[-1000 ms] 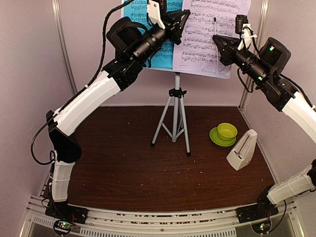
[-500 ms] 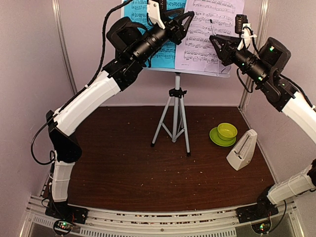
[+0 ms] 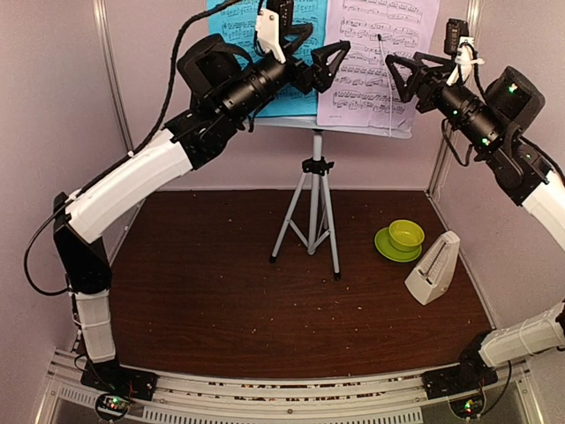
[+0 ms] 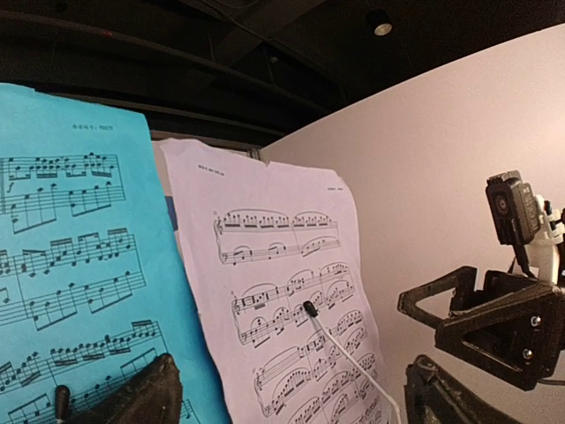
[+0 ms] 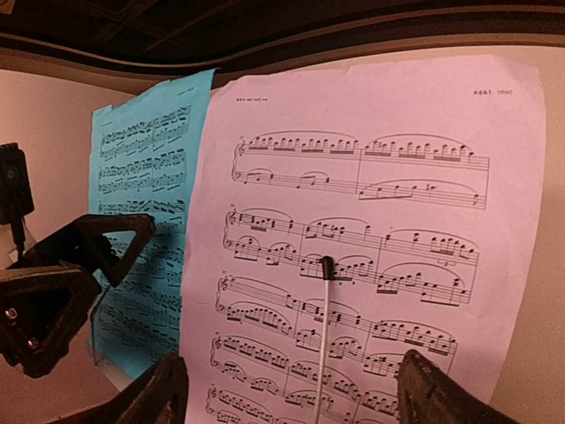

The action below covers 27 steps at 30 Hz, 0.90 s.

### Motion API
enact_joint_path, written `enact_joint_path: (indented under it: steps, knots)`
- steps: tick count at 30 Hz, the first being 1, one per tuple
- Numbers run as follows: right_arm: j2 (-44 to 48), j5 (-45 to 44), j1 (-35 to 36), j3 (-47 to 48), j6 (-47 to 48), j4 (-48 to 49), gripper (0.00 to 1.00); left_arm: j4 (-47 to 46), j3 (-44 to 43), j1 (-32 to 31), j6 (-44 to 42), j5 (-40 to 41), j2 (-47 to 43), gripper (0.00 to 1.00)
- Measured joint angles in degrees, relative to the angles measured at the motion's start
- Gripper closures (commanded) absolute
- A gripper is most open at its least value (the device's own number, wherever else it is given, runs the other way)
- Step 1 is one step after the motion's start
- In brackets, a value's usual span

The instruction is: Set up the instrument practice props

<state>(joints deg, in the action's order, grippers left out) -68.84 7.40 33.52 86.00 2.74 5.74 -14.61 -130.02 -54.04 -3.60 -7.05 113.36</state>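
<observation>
The music stand (image 3: 315,199) is upright on its grey tripod at the back. On its desk rest a cyan sheet (image 3: 234,35) and a lilac sheet (image 3: 380,53), the lilac one under a white wire arm (image 3: 387,84). My left gripper (image 3: 314,49) hangs open in front of the seam between the sheets, holding nothing. My right gripper (image 3: 409,69) is open just off the lilac sheet's right side. In the left wrist view, the lilac sheet (image 4: 265,265) fills the gap of the left gripper (image 4: 287,406). The right gripper (image 5: 300,402) faces the lilac sheet (image 5: 397,177). The cream metronome (image 3: 434,268) stands at the right.
A lime-green cup on its saucer (image 3: 403,238) sits left of the metronome on the brown table (image 3: 221,291). Pale walls close in on the left, right and back. Both arms reach high over the table toward the stand's desk.
Both grippers have opened and drawn back from the sheets. The left arm has swung left and the right arm has pulled right. The lilac sheet now rests free on the desk.
</observation>
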Motion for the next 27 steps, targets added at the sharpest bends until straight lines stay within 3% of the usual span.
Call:
enact_joint_path:
  steps: [3,15,27]
  knots:
    - [1.92,-1.36,0.0,0.0,-0.24,-1.68,0.06,-0.07,5.81,-0.09,-0.96,1.05,-5.84,0.02]
    - [11.28,-12.79,-0.09,-1.62,-3.32,-18.23,0.03,-0.33,27.69,-0.04,0.9,9.46,-23.08,0.02]
    - [20.35,-22.16,-0.57,-8.44,-21.66,-43.65,0.0,6.73,51.12,2.12,12.68,18.18,-37.33,0.02]
